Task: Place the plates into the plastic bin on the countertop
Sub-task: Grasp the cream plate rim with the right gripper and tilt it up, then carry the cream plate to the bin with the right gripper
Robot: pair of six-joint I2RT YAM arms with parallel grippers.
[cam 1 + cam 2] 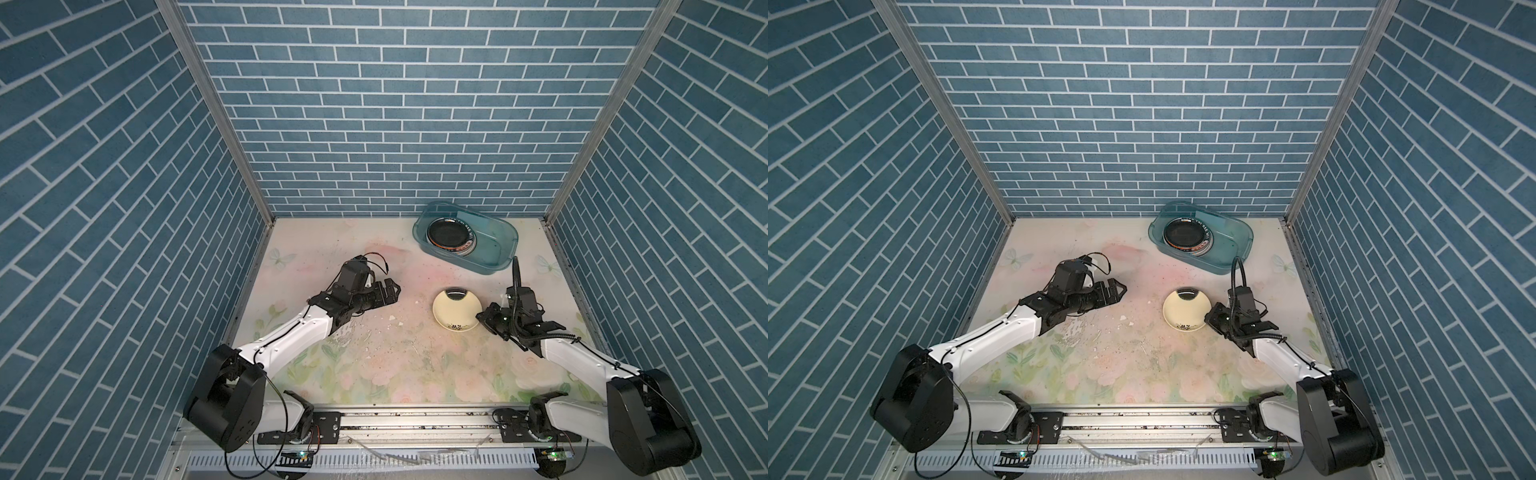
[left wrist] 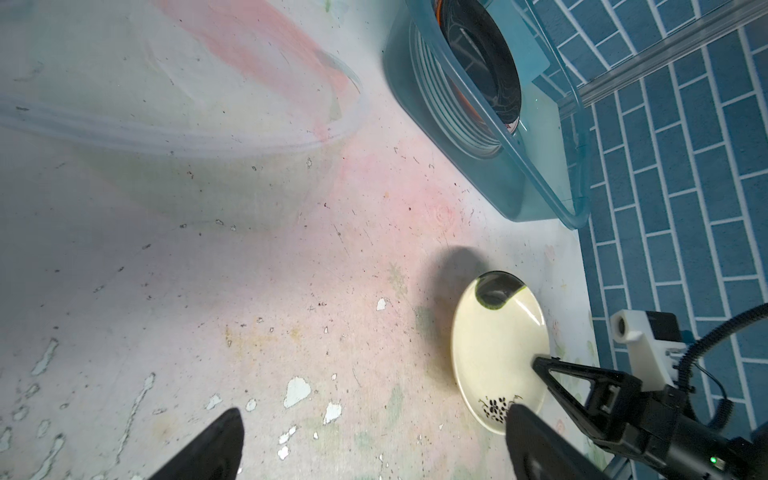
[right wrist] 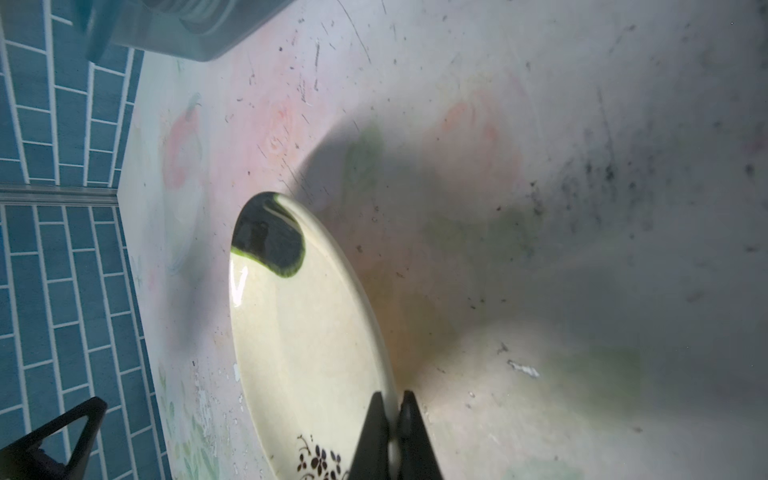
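Observation:
A cream plate (image 1: 455, 309) (image 1: 1185, 309) with a black blot and a small flower print is at the right-middle of the countertop (image 1: 374, 353). My right gripper (image 3: 392, 399) (image 1: 482, 316) is shut on its right rim, one finger above and one below. The plate (image 3: 299, 324) (image 2: 494, 345) is tilted, with a shadow beneath it. The plastic bin (image 1: 492, 245) (image 1: 1229, 245) (image 2: 536, 178) stands at the back right. It holds a stack of plates (image 1: 451, 235) (image 2: 486, 70) with a black one on top. My left gripper (image 1: 395, 291) (image 2: 374, 415) hangs open and empty, left of the cream plate.
Blue brick walls close in the back and both sides. A grey metal rail (image 1: 415, 419) runs along the front edge. The countertop print is chipped and scuffed around the middle (image 2: 297, 390). The bin's right half (image 1: 494, 253) holds no plates.

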